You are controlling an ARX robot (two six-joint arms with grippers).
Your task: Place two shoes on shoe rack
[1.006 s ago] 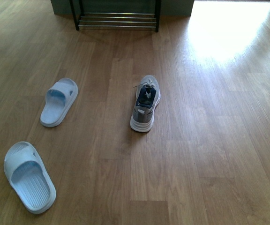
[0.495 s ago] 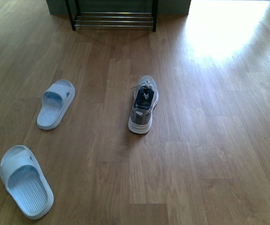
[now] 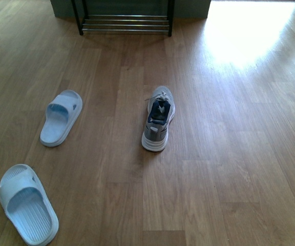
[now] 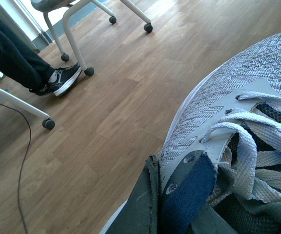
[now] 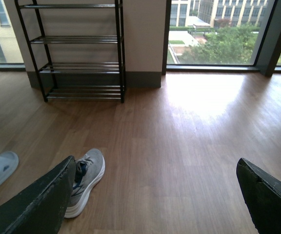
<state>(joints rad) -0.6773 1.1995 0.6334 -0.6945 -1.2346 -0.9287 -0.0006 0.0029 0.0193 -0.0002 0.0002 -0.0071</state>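
Shoe rack (image 3: pixel 125 23) at far end of floor (image 3: pixel 239 164), backed against wall (image 5: pixel 140 39) — window (image 5: pixel 213 34) to its right. Sneaker (image 3: pixel 158 119) mid-floor in front of rack, toe twd it, roughly in line w/ rack's right end. Far slide (image 3: pixel 61 118) well left of sneaker, abt level w/ it, toe also twd rack. Near slide (image 3: pixel 27 205) closer to robot & further left, apart from the other. Second sneaker (image 4: pixel 238 146) fills left wrist view — chair legs (image 4: pixel 77 29) & a person's foot (image 4: pixel 65 80) on floor beyond it.
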